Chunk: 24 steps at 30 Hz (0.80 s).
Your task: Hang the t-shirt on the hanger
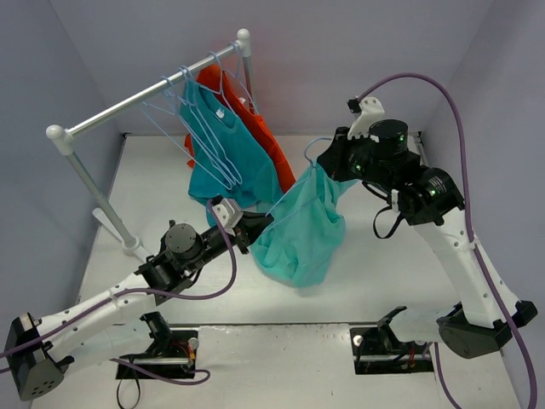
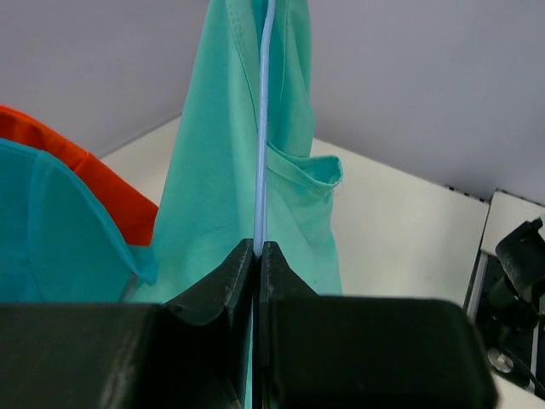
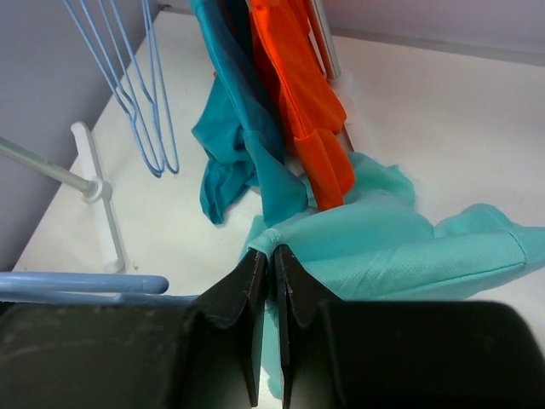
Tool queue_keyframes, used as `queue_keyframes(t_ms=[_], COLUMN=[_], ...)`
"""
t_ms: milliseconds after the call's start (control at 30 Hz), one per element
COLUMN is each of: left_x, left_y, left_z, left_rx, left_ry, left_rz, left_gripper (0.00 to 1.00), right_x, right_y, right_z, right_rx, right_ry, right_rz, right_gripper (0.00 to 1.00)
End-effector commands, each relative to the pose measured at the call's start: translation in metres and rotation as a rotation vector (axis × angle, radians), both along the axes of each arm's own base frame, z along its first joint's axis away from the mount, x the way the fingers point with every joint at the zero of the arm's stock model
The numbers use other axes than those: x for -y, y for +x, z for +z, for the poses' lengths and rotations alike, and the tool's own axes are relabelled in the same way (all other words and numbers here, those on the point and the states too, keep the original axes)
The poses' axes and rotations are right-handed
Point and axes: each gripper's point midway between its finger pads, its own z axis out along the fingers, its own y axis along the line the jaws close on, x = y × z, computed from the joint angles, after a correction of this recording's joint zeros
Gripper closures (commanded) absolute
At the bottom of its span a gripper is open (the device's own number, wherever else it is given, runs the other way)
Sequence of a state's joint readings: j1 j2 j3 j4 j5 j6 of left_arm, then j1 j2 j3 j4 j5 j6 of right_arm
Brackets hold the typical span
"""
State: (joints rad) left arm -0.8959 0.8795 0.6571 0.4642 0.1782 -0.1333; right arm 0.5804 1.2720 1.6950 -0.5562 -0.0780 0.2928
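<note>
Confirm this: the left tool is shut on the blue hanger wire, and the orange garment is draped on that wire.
One thing is wrong. The left tool is shut on the hanger wire, but it is the mint t-shirt that is draped on that wire. The orange garment sits off to the side. The left wrist view shows this.
</note>
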Motion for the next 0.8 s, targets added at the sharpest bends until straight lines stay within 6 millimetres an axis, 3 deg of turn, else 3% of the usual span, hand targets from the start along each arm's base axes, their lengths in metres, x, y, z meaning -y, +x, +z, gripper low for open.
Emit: queue_keyframes(t_ms=[0, 267, 400, 533, 767], left_x=[-0.016, 0.002, -0.001, -0.002, -0.002], left_y=[-0.006, -0.004, 0.002, 0.002, -0.001], left_z=[0.107, 0.117, 0.118, 0.121, 0.118], left_rx=[0.239, 0.242, 0.257, 0.280, 0.290], left_ry=[-0.288, -0.376, -0.409, -0.430, -0.468], left_rz=[0.036, -0.025, 0.010, 0.015, -0.002], left_gripper=[1.00, 1.00, 1.00, 1.00, 1.00], right_x=[-0.005, -0.011, -0.011, -0.006, 0.016], right_y=[-0.003, -0.003, -0.002, -0.002, -0.003], right_z=[0.028, 0.048, 0.048, 0.041, 0.048], right_rx=[0.045, 0.085, 0.090, 0.086, 0.134], right_ry=[0.071, 0.107, 0.102, 0.082, 0.049], right_rz=[0.012, 0.035, 0.037, 0.020, -0.060], right_gripper=[0.94, 0.93, 0.90, 0.78, 0.54])
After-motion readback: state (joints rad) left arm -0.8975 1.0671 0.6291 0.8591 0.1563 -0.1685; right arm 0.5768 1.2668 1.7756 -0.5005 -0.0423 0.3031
